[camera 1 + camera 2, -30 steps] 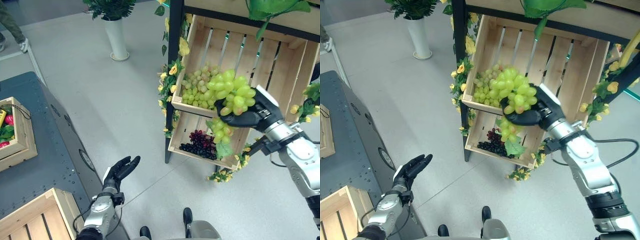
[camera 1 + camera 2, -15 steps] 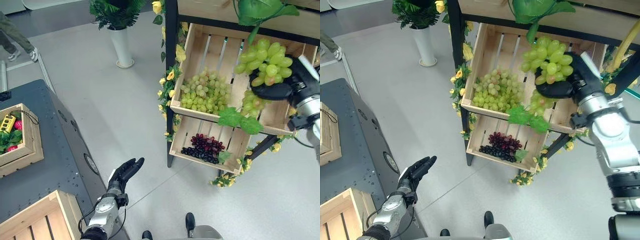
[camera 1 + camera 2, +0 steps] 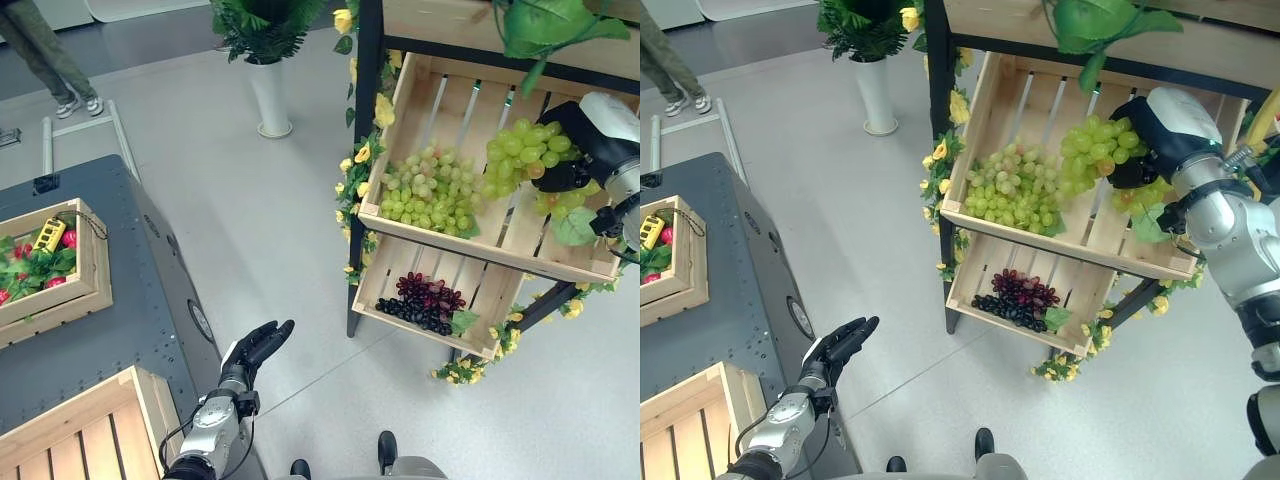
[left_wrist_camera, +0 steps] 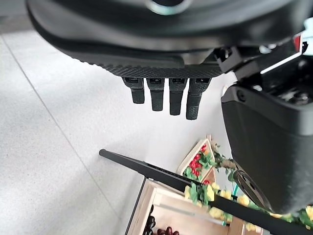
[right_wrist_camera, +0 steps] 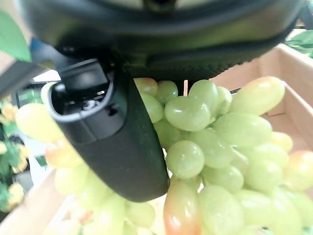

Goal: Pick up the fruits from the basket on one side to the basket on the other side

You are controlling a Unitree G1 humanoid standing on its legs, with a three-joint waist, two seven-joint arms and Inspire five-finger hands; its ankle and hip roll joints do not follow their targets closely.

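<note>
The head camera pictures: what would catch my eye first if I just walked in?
Probably the bright bunch of green grapes clutched in the robot's dark right hand, held up inside the upper slatted wooden crate of a flower-trimmed shelf, beside another pale green grape bunch lying in that crate. Below, dark purple grapes sit in the lower wooden crate, while the left hand hangs open over the grey floor.

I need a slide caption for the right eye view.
Right hand holds a green grape bunch inside the upper wooden crate.
</note>
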